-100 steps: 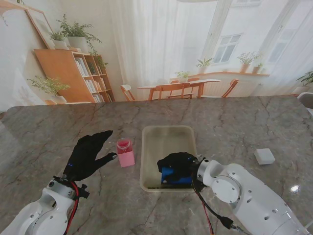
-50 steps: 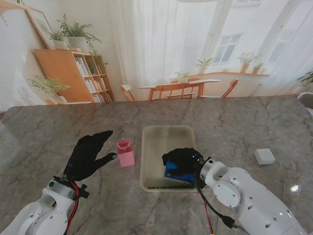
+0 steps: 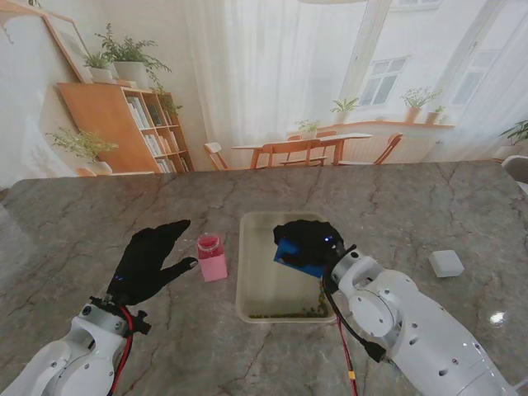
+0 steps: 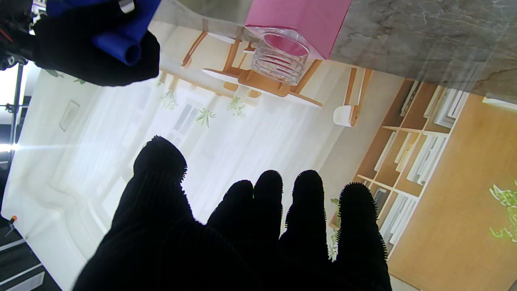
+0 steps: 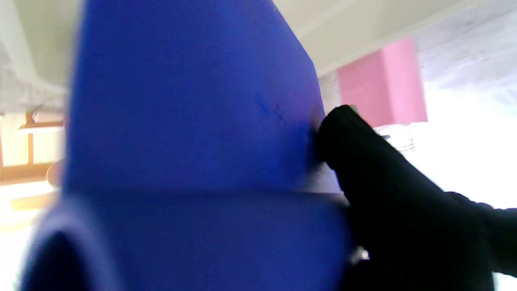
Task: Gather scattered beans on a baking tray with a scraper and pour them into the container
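A cream baking tray (image 3: 252,280) lies in the middle of the table. Small beans (image 3: 289,313) sit in a line along its near edge. My right hand (image 3: 307,239) is shut on a blue scraper (image 3: 295,254) and hovers over the far half of the tray. The scraper (image 5: 194,153) fills the right wrist view. A pink container (image 3: 212,257) with a clear neck stands just left of the tray; the left wrist view shows it too, as a container (image 4: 295,24). My left hand (image 3: 148,260) rests open beside it, fingers (image 4: 307,218) spread.
A small white block (image 3: 446,263) lies on the marble table (image 3: 82,223) far to the right. The pink container (image 5: 381,83) appears past the scraper in the right wrist view.
My right hand has carried the scraper from the tray's near edge away from me to the far half, uncovering the beans by the near edge. The left hand stayed still.
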Tool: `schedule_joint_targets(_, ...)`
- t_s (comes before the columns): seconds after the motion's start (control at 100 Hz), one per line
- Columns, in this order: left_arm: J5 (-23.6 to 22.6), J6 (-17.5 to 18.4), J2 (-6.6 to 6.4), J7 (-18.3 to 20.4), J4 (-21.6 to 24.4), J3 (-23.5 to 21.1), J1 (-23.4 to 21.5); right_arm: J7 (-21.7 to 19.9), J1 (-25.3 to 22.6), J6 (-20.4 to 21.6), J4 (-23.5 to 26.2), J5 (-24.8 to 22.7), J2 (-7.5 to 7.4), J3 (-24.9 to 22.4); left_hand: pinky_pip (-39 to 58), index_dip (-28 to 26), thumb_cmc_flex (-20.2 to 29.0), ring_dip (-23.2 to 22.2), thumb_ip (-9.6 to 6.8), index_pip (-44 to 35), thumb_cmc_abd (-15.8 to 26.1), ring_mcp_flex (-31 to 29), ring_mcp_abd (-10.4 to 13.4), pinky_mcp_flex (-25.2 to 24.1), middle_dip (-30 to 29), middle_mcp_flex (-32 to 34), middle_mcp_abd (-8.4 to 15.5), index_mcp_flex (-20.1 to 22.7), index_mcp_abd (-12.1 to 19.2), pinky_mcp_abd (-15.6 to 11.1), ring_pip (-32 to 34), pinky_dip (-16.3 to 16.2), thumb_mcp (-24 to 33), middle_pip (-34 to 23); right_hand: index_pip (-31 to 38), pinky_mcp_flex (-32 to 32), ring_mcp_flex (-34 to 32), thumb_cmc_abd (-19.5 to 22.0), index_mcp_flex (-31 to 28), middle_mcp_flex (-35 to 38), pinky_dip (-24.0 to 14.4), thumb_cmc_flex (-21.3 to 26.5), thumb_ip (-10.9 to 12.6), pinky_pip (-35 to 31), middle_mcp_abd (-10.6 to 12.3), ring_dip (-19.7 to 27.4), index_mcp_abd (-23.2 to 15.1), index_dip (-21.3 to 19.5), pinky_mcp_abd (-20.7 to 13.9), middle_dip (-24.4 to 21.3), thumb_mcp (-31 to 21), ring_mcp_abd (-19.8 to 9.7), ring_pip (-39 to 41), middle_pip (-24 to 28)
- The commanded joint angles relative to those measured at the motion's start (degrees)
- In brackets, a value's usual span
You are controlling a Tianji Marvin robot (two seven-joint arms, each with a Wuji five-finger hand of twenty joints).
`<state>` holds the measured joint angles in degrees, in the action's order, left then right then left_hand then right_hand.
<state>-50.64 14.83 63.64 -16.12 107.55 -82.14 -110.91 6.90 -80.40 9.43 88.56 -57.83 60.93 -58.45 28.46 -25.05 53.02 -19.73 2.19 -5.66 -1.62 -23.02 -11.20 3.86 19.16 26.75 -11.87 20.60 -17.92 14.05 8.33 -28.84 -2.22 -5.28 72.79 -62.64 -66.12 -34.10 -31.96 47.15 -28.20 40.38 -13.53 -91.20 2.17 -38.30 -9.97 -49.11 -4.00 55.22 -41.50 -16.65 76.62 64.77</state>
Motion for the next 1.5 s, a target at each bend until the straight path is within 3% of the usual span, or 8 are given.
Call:
schedule_joint_targets(0.0, -0.1, -0.1, 0.18, -0.1, 0.3, 0.1, -0.4, -0.7, 1.5, -1.2, 0.9, 0.2, 0.48, -0.4, -0.9, -0.2, 1.1, -0.5, -0.35, -0.1, 2.0, -0.9, 0.4, -0.1, 0.9, 0.5, 1.9, 0.9, 0.8, 0.8, 0.6, -0.9, 0.0, 0.3, 1.8, -2.2, -2.1, 0.8, -0.5, -0.3, 0.1, 2.5, 1.1, -0.6, 0.2, 0.6, -1.6, 0.0, -2.9, 0.0, -1.6, -5.0, 0.2, -0.1)
schedule_joint_targets(0.19, 0.0, -0.1, 0.16, 0.0, 0.3, 0.1, -0.3, -1.7, 3.8, -6.3, 1.2, 1.4, 0.99, -0.6, -0.9, -0.2, 1.1, -0.5, -0.35, -0.1, 1.9, -0.9, 0.4, -0.1, 0.9, 0.5, 1.9, 0.9, 0.7, 0.8, 0.6, -0.9, 0.0, 0.3, 1.9, -2.8, -3.8, 3.9, 1.3, -1.8, -1.8, 5.2, 1.2, -1.5, -0.9, 2.0, -0.3, -0.9, -9.8, -0.2, 1.1, -8.1, -2.3, -0.3)
schedule_joint_targets(0.34, 0.0, -0.1, 0.15, 0.0, 0.1, 0.2, -0.3, -4.2, 5.4, -10.3, 1.1, 4.2, 1.35, -1.5, -0.8, -0.2, 1.0, -0.5, -0.35, -0.1, 2.0, -0.9, 0.3, -0.1, 0.9, 0.5, 2.0, 0.9, 0.8, 0.8, 0.5, -0.9, 0.0, 0.3, 2.0, -2.6, -4.3, 4.6, 1.3, -2.1, -2.4, 5.6, 0.8, -1.0, -1.1, 2.5, -0.5, -1.0, -11.3, -0.3, 1.9, -8.8, -3.8, -0.3)
schedule_joint_targets(0.71, 0.0, -0.1, 0.15, 0.1, 0.1, 0.2, -0.2, -12.5, 7.8, -19.0, 0.0, 7.4, 0.88, -6.7, -0.9, -0.2, 1.1, -0.5, -0.35, -0.1, 2.0, -0.9, 0.4, -0.1, 0.9, 0.5, 2.0, 0.9, 0.7, 0.8, 0.6, -0.9, 0.0, 0.3, 2.0, -2.0, -4.0, 5.4, 1.2, -2.0, -3.9, 5.1, 0.0, 1.9, -0.2, 2.4, -2.0, -0.3, -11.3, -0.8, 2.4, -9.3, -7.1, -1.0)
schedule_joint_targets(0.93, 0.2, -0.2, 0.06, 0.8, -0.1, 0.4, 0.2, -16.0, 9.1, -25.3, -3.3, 10.0, 0.60, -8.3, -0.9, -0.2, 1.1, -0.5, -0.36, -0.1, 2.1, -0.9, 0.3, -0.2, 0.9, 0.4, 1.9, 0.8, 0.8, 0.8, 0.6, -0.8, 0.0, 0.3, 2.1, -1.9, -4.0, 5.7, 1.6, -2.4, -4.2, 5.2, 0.0, 2.4, 0.1, 2.3, -2.2, -0.1, -11.5, -0.9, 2.8, -9.4, -7.6, -1.0)
schedule_joint_targets(1.04, 0.2, -0.4, 0.03, 1.0, -0.1, 0.5, 0.4, -16.6, 10.2, -28.5, -6.3, 11.9, 0.68, -8.0, -0.9, -0.2, 1.1, -0.5, -0.35, -0.1, 2.0, -0.9, 0.3, -0.2, 0.9, 0.5, 1.9, 0.9, 0.7, 0.8, 0.6, -0.8, 0.0, 0.3, 2.3, -1.9, -3.8, 6.0, 1.8, -2.7, -4.4, 5.5, 0.1, 2.6, -0.1, 2.2, -2.0, -0.1, -11.3, -0.8, 3.1, -9.3, -7.8, -0.9)
schedule_joint_targets(1.21, 0.2, -0.7, -0.02, 1.3, -0.2, 0.6, 0.5, -16.9, 11.5, -30.2, -10.9, 14.0, 0.70, -6.9, -0.9, -0.2, 1.1, -0.5, -0.35, -0.1, 2.0, -0.9, 0.3, -0.2, 0.9, 0.5, 1.9, 0.9, 0.7, 0.8, 0.6, -0.8, 0.0, 0.3, 2.5, -1.8, -3.7, 6.4, 2.1, -2.9, -4.6, 5.6, 0.3, 3.0, 0.0, 2.0, -2.0, 0.1, -11.4, -0.9, 3.7, -9.3, -8.0, -0.7)
schedule_joint_targets(1.49, 0.1, -1.2, -0.07, 1.7, -0.1, 0.7, 0.7, -15.2, 13.9, -33.9, -16.5, 21.1, 1.92, -3.8, -0.9, -0.2, 1.1, -0.5, -0.36, -0.1, 2.1, -1.0, 0.3, -0.1, 0.9, 0.5, 2.0, 0.9, 0.7, 0.8, 0.6, -0.8, 0.0, 0.3, 2.7, -1.8, -3.5, 6.4, 2.0, -3.0, -5.0, 6.0, 0.4, 3.1, -0.3, 1.8, -1.8, 0.3, -10.9, -1.1, 4.2, -9.0, -8.0, -0.5)
